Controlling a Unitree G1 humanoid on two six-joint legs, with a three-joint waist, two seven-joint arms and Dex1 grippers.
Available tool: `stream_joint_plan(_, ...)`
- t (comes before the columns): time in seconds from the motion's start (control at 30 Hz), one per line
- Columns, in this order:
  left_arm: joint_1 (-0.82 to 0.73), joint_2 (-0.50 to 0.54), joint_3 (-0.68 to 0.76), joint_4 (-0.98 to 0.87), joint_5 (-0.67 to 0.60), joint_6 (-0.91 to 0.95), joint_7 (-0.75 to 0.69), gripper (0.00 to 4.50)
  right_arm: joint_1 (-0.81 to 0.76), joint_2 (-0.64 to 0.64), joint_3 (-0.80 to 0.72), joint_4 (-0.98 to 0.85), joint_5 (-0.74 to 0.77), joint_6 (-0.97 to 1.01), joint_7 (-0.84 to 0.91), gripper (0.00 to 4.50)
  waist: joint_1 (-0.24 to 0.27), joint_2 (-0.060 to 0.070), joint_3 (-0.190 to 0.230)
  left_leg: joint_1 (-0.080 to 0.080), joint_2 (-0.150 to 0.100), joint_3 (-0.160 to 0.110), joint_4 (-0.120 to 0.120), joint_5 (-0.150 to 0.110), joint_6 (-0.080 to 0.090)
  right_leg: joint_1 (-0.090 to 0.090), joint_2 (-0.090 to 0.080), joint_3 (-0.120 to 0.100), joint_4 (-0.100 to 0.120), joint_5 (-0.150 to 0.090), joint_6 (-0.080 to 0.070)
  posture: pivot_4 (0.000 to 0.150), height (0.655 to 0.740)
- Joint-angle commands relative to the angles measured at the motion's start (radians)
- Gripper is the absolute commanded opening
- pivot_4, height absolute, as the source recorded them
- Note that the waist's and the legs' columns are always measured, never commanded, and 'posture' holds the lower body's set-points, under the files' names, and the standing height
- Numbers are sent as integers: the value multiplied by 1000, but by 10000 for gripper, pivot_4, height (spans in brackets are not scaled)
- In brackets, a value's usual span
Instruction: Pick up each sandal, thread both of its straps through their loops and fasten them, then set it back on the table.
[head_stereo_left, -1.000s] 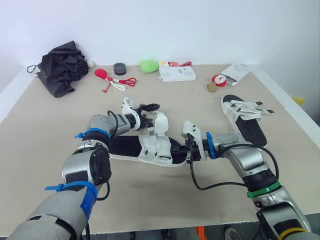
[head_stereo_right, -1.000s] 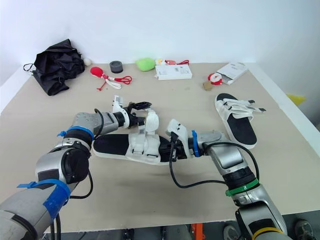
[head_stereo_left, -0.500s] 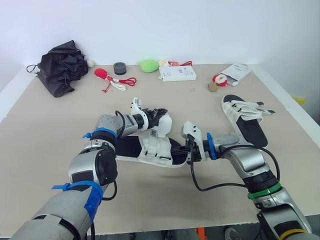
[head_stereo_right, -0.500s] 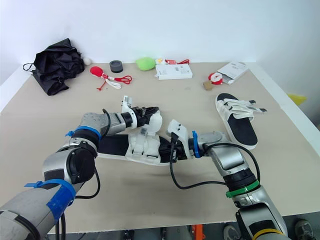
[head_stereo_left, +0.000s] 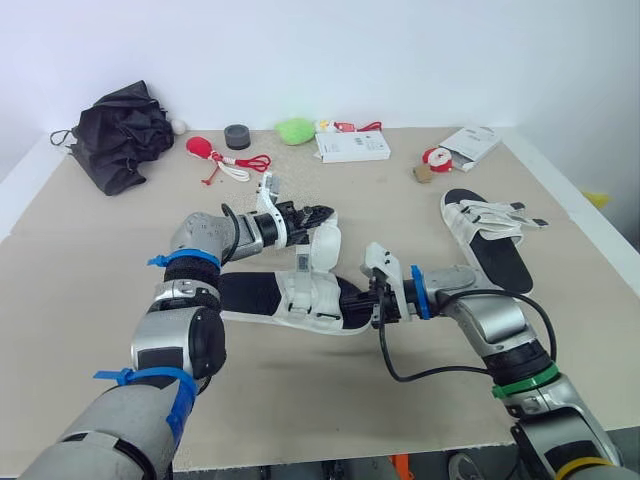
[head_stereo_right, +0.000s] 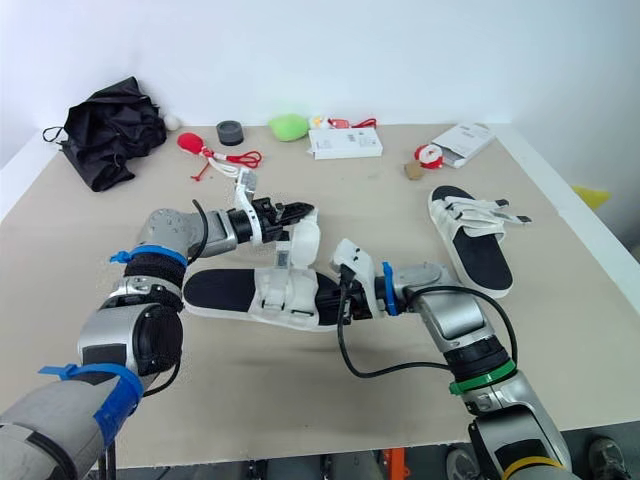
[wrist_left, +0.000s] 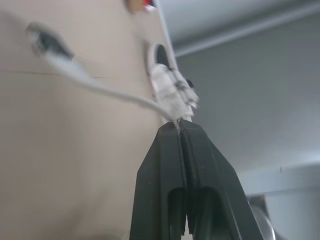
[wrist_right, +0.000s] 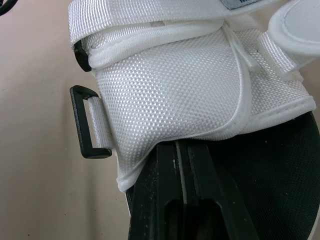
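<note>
The near sandal (head_stereo_left: 262, 298), black-soled with white straps, lies at the table's middle. My left gripper (head_stereo_left: 322, 212) is shut on the tip of one white strap (head_stereo_left: 322, 245) and holds it raised above the sandal. In the left wrist view the fingers (wrist_left: 170, 160) are pressed together. My right gripper (head_stereo_left: 374, 300) is shut on the sandal's right end. In the right wrist view its fingers (wrist_right: 170, 170) pinch the hem of the white mesh upper (wrist_right: 175, 95), beside a black loop (wrist_right: 85, 122). The second sandal (head_stereo_left: 490, 240) lies at the right, one strap sticking out.
Along the far edge lie a black crumpled bag (head_stereo_left: 120, 135), a red and white cord (head_stereo_left: 225, 162), a black roll (head_stereo_left: 238, 136), a green lump (head_stereo_left: 296, 130), a white box (head_stereo_left: 354, 147) and a white booklet (head_stereo_left: 470, 146). Bare tabletop (head_stereo_left: 90, 270) lies left and in front.
My left gripper, open a second ago, has shut on the strap and drawn it upward and slightly left. The right gripper stays put on the sandal.
</note>
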Motion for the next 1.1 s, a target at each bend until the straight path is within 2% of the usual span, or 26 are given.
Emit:
stream_joint_plan(0.03,14,20,7,-112,-38,33,-32,798,22,2,52,48,-25,20,-17,0,0,0,0,0,0,0,0,0,0,0,0,0,0,0,0,1500,7400)
stream_joint_plan(0.27,142,14,-113,-425,-58,54,-143,798,8,6,59,66,-29,8,-8,0,0,0,0,0,0,0,0,1,0,0,0,1,0,0,-1,1500,7400)
stream_joint_plan(0.4,225,29,-207,-574,-22,-40,-210,798,3,8,61,72,-29,4,-7,0,0,0,0,1,0,0,0,2,0,0,0,1,1,1,-3,1500,7400)
stream_joint_plan(0.53,359,105,-383,-808,95,-350,-433,798,12,5,61,67,-27,3,-7,0,0,0,0,1,0,1,-1,3,0,0,1,2,1,2,-4,1500,7400)
stream_joint_plan(0.6,402,143,-433,-853,139,-474,-515,798,15,2,61,67,-28,2,-7,0,2,0,0,1,1,1,-1,3,0,0,1,2,1,3,-10,1500,7400)
stream_joint_plan(0.77,495,210,-482,-902,243,-824,-678,798,20,-2,60,65,-27,0,-3,0,3,1,0,1,1,1,-1,3,1,0,1,2,1,3,-10,1500,7400)
stream_joint_plan(0.93,562,219,-508,-857,350,-1238,-775,798,17,2,64,76,-30,-7,1,0,4,1,0,0,1,1,-1,3,2,-1,1,1,0,3,-11,1500,7400)
stream_joint_plan(1.1,626,242,-550,-830,363,-1475,-885,798,1,12,73,97,-36,-20,11,0,3,1,0,0,2,1,-1,2,3,-1,2,1,0,2,-11,1500,7400)
